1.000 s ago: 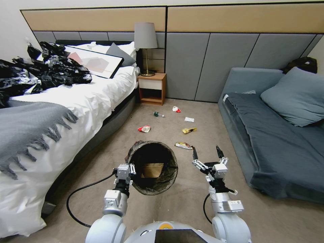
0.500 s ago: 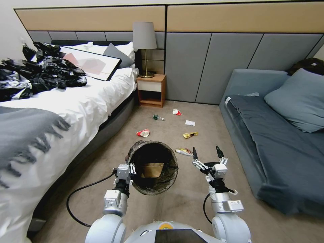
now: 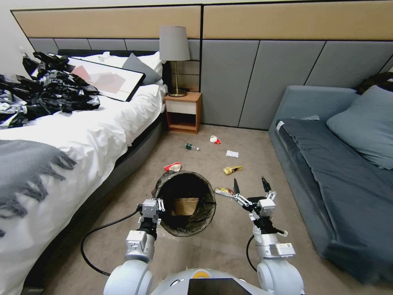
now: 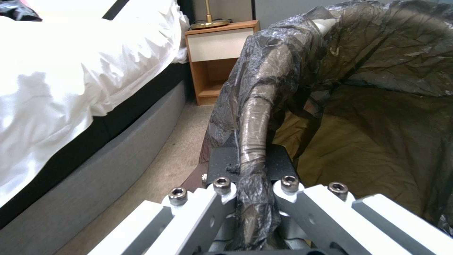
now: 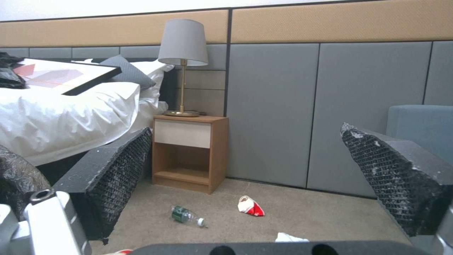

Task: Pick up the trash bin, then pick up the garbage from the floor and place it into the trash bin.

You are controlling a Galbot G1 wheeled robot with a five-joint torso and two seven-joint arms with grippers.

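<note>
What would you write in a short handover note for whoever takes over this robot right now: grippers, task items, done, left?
Left gripper: shut on the trash bin rim, bin held up, tilted.
Right gripper: open, empty, above the carpet beside the bin.
In the bin: a brown paper piece.
On the floor: yellow packet at the right gripper, second yellow packet, red-and-white wrappers, white scrap, bottle.
Done: bin picked up.
Left: collect the floor litter.

The room is evenly and brightly lit, with soft shadows on the floor (image 3: pixel 229 246). The white bed (image 4: pixel 56 71) is overexposed in the left wrist view. Wall panels (image 3: pixel 286 24) bow at the head view's edges. The nearest tool parts look blurred.
</note>
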